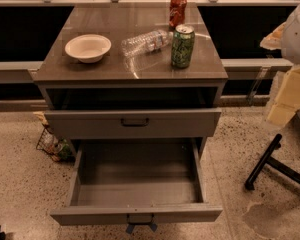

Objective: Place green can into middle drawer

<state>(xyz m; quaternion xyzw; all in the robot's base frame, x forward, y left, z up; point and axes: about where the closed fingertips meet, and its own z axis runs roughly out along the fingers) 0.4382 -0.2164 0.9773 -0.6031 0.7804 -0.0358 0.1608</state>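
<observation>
The green can [182,46] stands upright on the right side of the grey cabinet's top [90,71], near the front edge. The middle drawer [136,215], the lowest, deep grey one, is pulled fully out and its inside is empty. A small dark handle hangs on its front panel. My gripper is in view. Its white and cream form shows at the right edge, well away from the can.
A red soda can [177,10] stands behind the green can. A clear plastic bottle [146,42] lies on its side to its left. A white bowl [88,48] sits at the left. A shallower drawer [134,122] above stands slightly out. A black chair leg [270,161] is at the right.
</observation>
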